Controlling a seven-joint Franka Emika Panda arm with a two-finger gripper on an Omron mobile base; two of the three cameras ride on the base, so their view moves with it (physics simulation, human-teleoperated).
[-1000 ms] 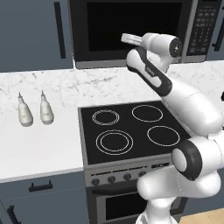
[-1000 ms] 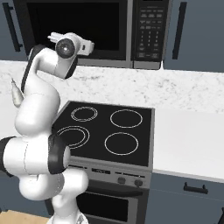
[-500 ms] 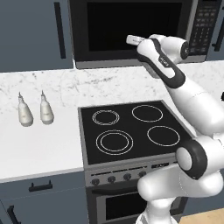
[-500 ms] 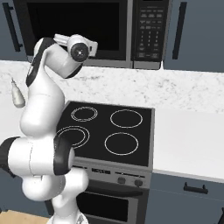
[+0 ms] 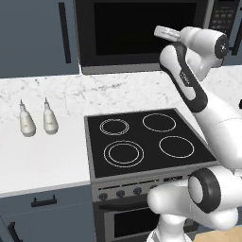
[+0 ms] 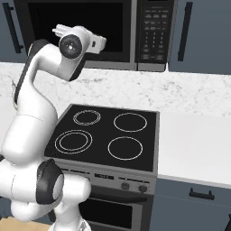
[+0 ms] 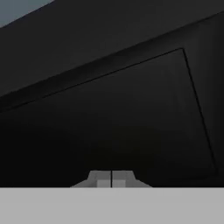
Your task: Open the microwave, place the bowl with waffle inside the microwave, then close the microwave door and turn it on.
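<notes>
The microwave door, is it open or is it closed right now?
Closed. The microwave door sits flat in the front of the microwave, its dark window facing out, and the shut end effector points at it.

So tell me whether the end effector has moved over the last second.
Yes. In the left base view the end effector has shifted right across the microwave door, toward the keypad panel.

Microwave black, steel-grey trim; microwave door black with dark glass. Worktop white marble, grey veining. Stovetop black, white burner rings. Two bottles off-white. Cabinets slate blue, dark handles.
</notes>
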